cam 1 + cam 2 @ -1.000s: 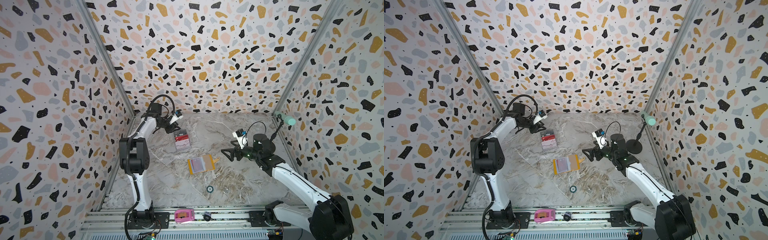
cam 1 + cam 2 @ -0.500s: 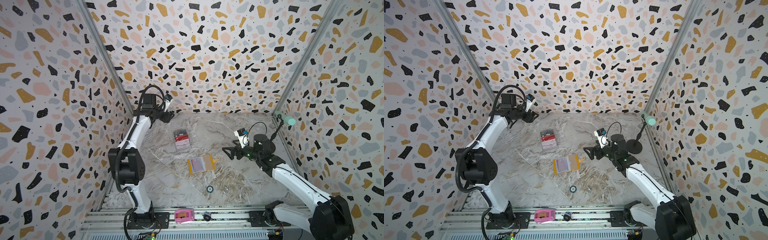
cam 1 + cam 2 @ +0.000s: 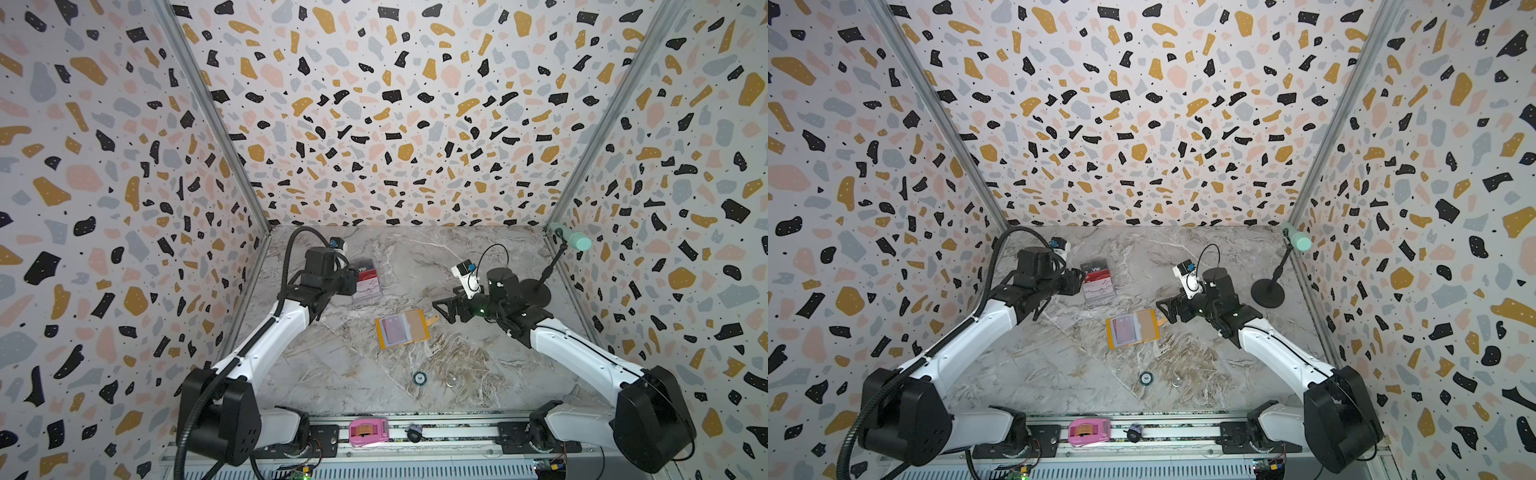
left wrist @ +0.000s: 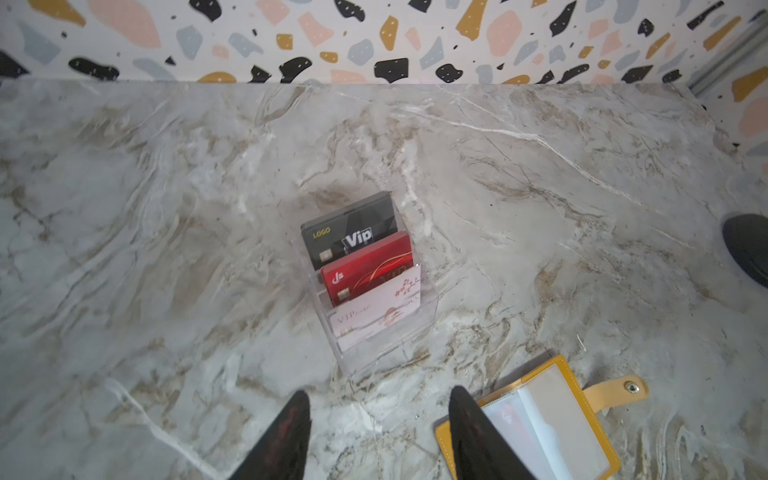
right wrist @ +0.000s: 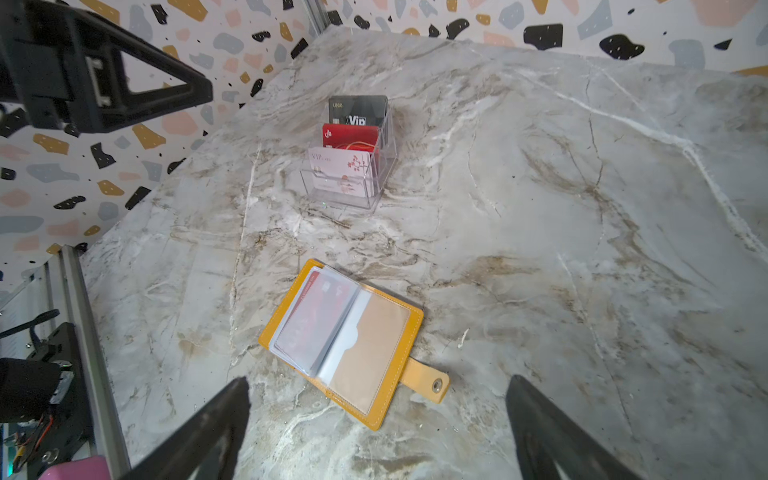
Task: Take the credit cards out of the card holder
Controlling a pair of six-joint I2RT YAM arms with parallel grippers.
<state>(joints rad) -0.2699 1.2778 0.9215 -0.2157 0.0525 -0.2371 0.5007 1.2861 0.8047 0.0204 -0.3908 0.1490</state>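
Marble tabletop (image 5: 540, 249): card holder (image 5: 374, 357) open mid-table, left of my right gripper (image 5: 378, 381), wide, empty; left gripper (image 4: 379, 392) parted, empty. Its sleeved red card (image 5: 316, 320) looks thin, stiff, slick: pinch the edge.

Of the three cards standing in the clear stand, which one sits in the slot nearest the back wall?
The black card with white Vip lettering; the red card stands in the middle slot and the pale card in front.

Three speckled terrazzo walls (image 3: 374, 104) close me in, joined at the corners by grey metal posts (image 3: 216, 124). Beneath me lies a grey-brown marble worktop (image 3: 332, 374), evenly lit, with a metal rail (image 3: 449, 432) along its near edge.
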